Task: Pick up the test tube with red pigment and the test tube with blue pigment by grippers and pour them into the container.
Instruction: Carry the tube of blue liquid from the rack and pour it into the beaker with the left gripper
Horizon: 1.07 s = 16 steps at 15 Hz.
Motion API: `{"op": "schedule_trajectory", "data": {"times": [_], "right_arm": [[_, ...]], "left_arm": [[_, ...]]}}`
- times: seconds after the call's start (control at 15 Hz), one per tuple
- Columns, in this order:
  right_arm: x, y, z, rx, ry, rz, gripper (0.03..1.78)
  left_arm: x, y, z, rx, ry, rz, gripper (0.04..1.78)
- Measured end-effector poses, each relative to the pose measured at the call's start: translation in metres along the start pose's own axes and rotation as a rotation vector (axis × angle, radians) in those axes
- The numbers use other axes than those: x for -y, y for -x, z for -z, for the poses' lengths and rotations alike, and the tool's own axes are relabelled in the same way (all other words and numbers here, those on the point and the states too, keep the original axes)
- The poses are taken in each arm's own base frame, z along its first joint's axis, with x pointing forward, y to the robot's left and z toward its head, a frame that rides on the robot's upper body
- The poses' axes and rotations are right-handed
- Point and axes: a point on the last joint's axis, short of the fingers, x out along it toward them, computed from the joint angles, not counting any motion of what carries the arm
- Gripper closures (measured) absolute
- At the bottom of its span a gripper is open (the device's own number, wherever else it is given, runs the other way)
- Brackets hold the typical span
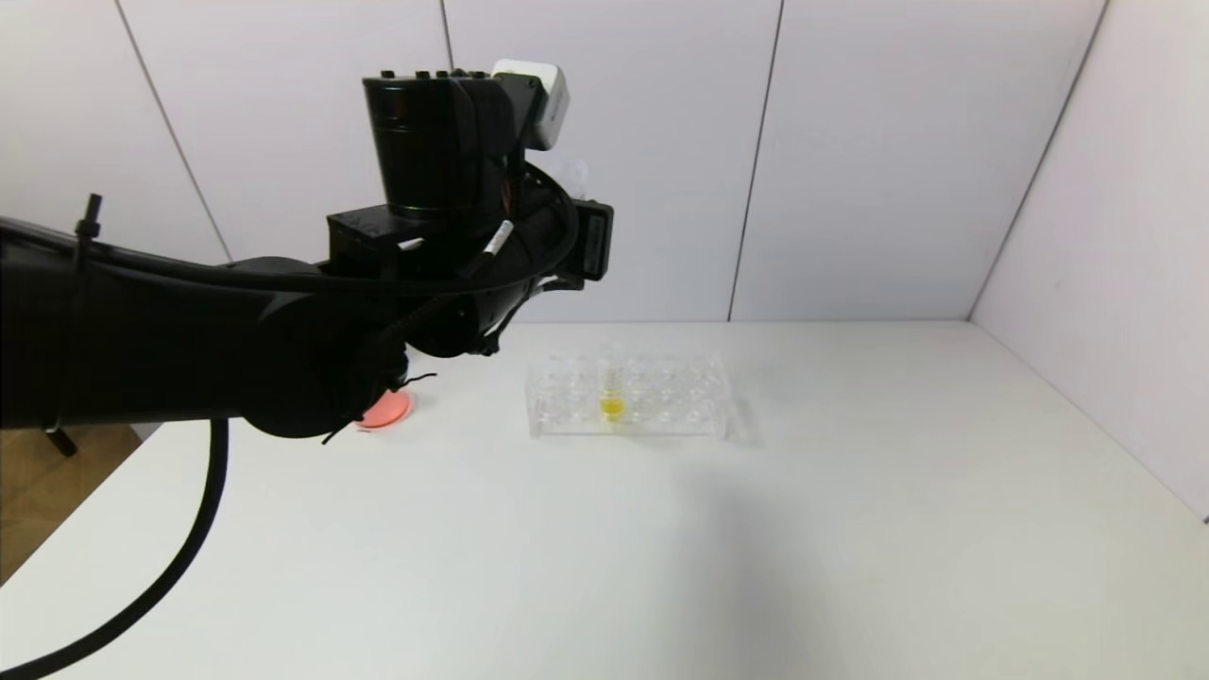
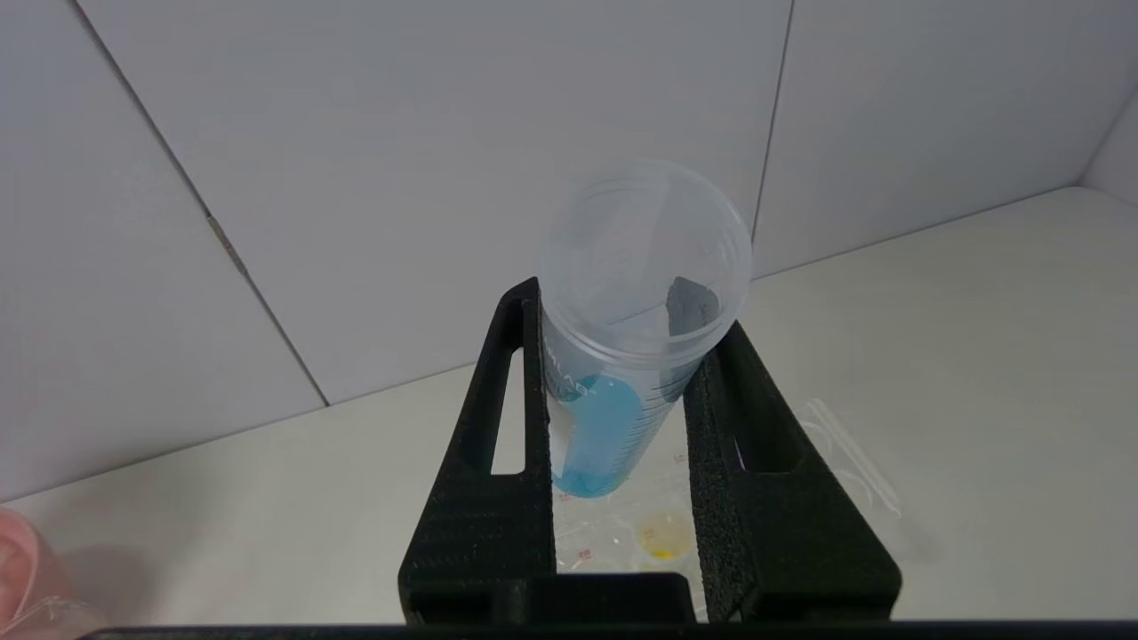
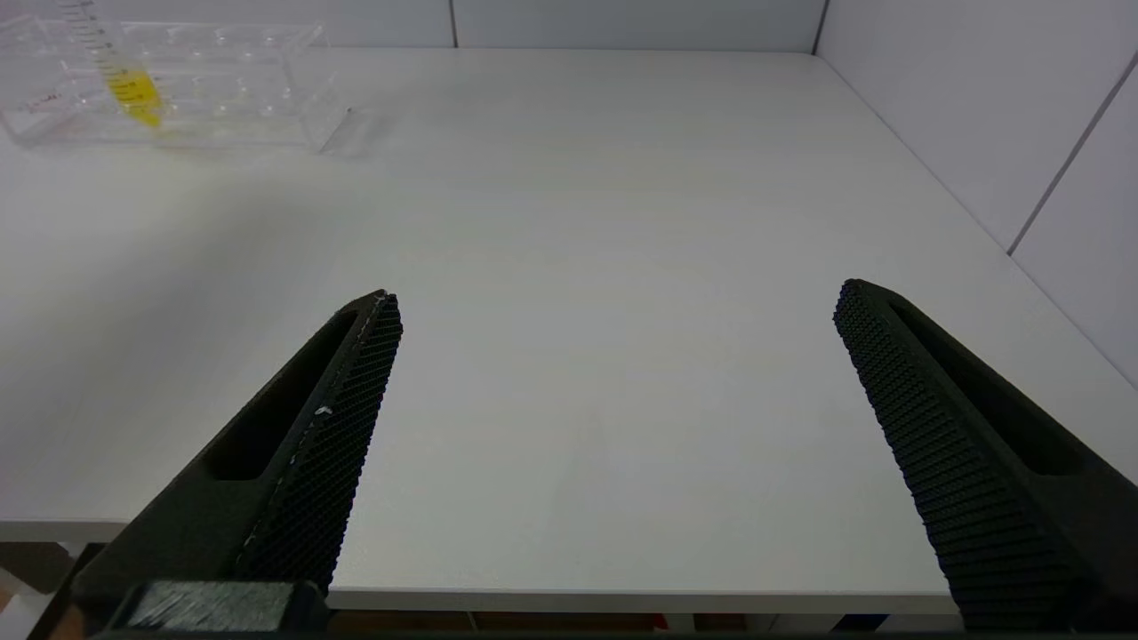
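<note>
Left gripper [image 2: 622, 356] is clamped on the test tube with blue pigment [image 2: 613, 391], held upright between its fingers above the rack [image 1: 628, 397]. Right gripper [image 3: 613, 307] hangs wide apart, holding nothing.

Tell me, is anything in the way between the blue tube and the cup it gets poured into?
Can't tell. The left gripper holds the test tube with blue pigment raised above the table, but the container shows only in part, so the path is not fully seen.

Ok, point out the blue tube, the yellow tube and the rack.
blue tube [image 2: 597, 444]: left wrist view, blue liquid at its tip.
yellow tube [image 1: 612, 404]: head view, yellow liquid.
rack [image 1: 689, 392]: head view, clear top.
</note>
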Motion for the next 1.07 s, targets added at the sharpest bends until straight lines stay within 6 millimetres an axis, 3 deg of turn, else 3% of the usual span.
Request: {"op": "schedule_trajectory", "data": {"times": [0.6, 1.07], "right_arm": [[0.000, 0.000, 0.000, 0.000, 0.000, 0.000, 0.04], [0.000, 0.000, 0.000, 0.000, 0.000, 0.000, 0.04]], "left_arm": [[-0.043, 0.004, -0.007, 0.004, -0.025, -0.076, 1.38], [-0.096, 0.011, -0.002, -0.020, -0.043, -0.132, 1.38]]}}
